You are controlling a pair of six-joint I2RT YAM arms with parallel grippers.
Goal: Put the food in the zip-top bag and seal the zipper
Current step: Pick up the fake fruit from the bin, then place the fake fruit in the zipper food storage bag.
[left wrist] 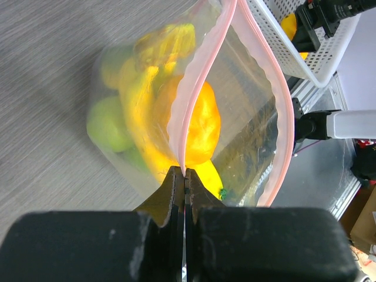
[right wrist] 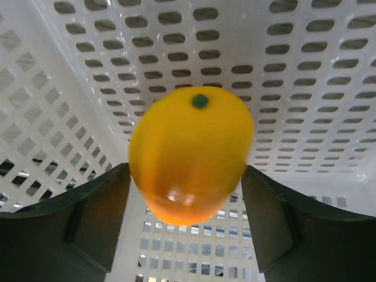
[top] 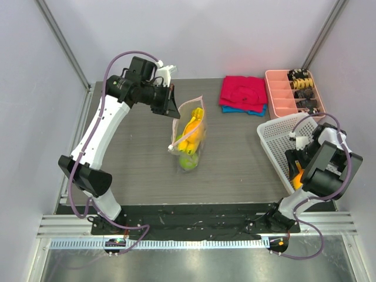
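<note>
The right end effector [right wrist: 187, 176] is pictured closing on an orange [right wrist: 191, 147], with both fingers still open at the fruit's sides inside the white basket [right wrist: 294, 70]. The left end effector [left wrist: 185, 175] is clenched on the pink zipper [left wrist: 198, 79] at one point of the mouth. The clear bag [left wrist: 247, 123] is stretched away from it toward the worktop [left wrist: 53, 35], with its mouth gaping.

A slip is judged the nearest risk. The orange is round and glossy and is about to be pinched only at its sides, so it could be dropped or knocked against the basket wall as it is lifted out. The bag is held at a single point, so its mouth could sag shut or be missed, and the fruit already loaded could be tipped out.

One bag and one basket are counted, along with one orange between the open fingers. Beyond the left end effector, inside the bag, a second orange [left wrist: 202, 123], a banana bunch [left wrist: 141, 100] and at least two green fruits [left wrist: 108, 126] are made out. A firm tally is prevented by the crinkled plastic. No grapes are seen.
</note>
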